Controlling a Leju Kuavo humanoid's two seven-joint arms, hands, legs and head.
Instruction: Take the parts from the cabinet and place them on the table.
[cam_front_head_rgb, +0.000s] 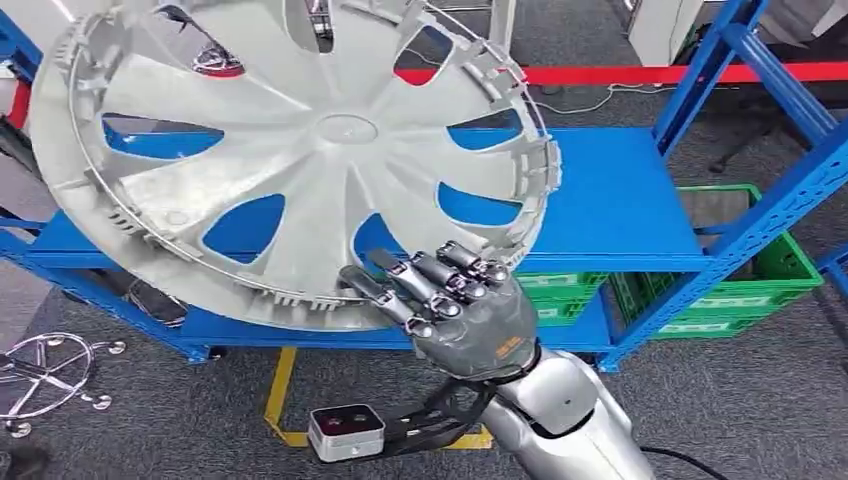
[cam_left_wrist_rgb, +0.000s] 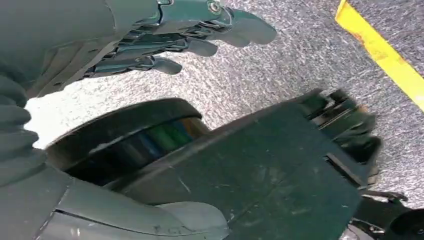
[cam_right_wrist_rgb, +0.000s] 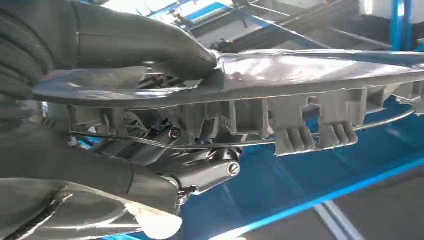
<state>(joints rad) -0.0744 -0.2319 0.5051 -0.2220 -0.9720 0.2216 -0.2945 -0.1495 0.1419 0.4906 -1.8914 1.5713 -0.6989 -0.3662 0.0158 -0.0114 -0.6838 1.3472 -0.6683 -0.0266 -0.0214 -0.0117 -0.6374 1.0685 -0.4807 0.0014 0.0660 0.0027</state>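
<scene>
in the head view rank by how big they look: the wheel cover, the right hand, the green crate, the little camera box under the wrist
1. wheel cover, by far the largest, though it is held close to the camera
2. green crate, partly hidden behind the shelf
3. right hand; close to the crate's visible size, so their order is unsure
4. camera box, smallest

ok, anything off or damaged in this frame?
No damage visible. The hubcap is held tilted, by its lower rim alone, in the right hand, thumb on one face and fingers on the other. The left hand hangs over the floor, holding nothing.
</scene>
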